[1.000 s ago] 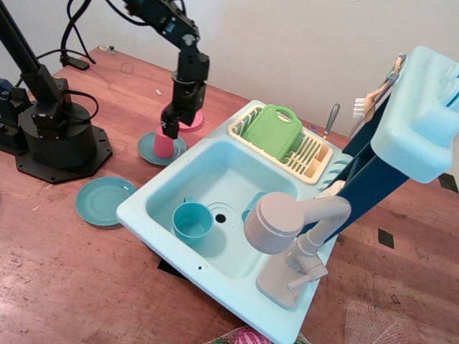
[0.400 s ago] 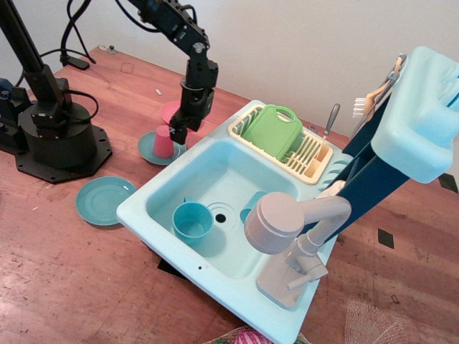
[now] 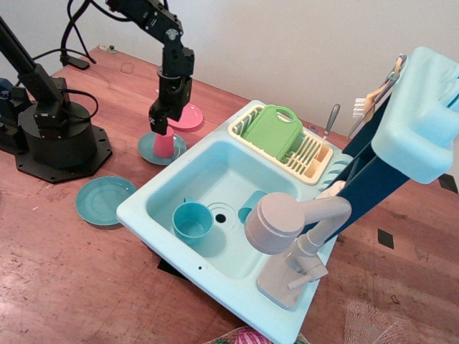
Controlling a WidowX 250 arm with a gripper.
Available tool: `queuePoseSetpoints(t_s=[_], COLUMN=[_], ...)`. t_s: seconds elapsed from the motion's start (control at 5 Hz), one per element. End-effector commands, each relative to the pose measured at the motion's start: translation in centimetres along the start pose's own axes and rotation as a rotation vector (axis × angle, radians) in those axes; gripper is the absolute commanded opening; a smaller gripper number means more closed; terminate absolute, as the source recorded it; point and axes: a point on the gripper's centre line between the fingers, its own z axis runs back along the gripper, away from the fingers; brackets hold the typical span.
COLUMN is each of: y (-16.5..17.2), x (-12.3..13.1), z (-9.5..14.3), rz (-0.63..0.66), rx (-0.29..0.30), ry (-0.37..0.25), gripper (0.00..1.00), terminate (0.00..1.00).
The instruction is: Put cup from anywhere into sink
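Observation:
The small pink cup stands upright on a teal saucer, on the table just left of the sink's back-left corner. My gripper hangs straight over the cup, its dark fingertips at the cup's rim and hiding its top. I cannot tell whether the jaws are open or closed on the rim. The light aqua sink lies at centre, with a drain hole in its deep basin and a big beige-grey faucet at its front right.
A larger teal cup stands inside the basin. A flat pink plate lies behind the gripper. A second teal saucer lies at the left. A cream dish rack holds a green board. A black arm base stands at far left.
My gripper has swung left from beside the cup's right side to directly above it. The cup has stayed on its saucer.

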Motion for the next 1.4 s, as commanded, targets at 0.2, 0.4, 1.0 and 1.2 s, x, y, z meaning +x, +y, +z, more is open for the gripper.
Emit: queuePoseSetpoints(t_s=[0.2, 0.4, 1.0, 1.2], y=[-0.8, -1.1, -0.9, 0.7], x=[0.0, 0.4, 0.7, 1.0], z=[-2.1, -3.4, -2.7, 0.4], rz=[-0.001, -0.016, -0.049, -0.060], rx=[-0.008, -0.025, 0.004, 0.045], ry=[-0.022, -0.025, -0.019, -0.021], gripper=[1.00, 1.00, 0.00, 0.00], terminate=[0.00, 0.00, 0.00, 0.00])
